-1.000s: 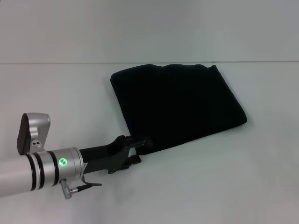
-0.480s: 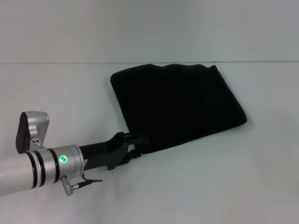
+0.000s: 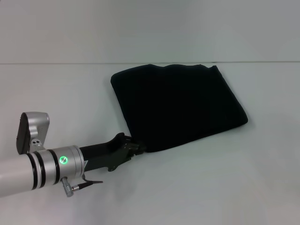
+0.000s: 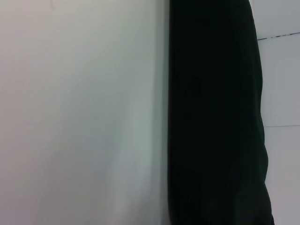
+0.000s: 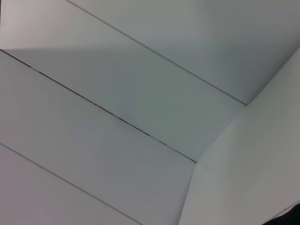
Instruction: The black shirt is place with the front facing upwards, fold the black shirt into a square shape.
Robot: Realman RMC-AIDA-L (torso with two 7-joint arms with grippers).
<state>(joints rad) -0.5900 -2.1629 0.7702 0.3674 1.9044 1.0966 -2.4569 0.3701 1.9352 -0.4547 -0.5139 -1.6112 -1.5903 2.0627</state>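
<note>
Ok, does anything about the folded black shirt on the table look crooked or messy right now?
Slightly. The plain black cloth shirt is folded into a rough square but sits skewed to the white table's far edge, and its far edge is wavy rather than straight. The left gripper is at its near-left corner. Nothing looks damaged.

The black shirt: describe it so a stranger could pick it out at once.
On the pale table, look right of centre, toward the far edge. There lies the black shirt, folded into a flat, roughly square slab, with the left gripper at its near left corner. It is the only dark cloth in view: plain, matte and soft-edged, unlike the black and silver robot arm beside it.
</note>
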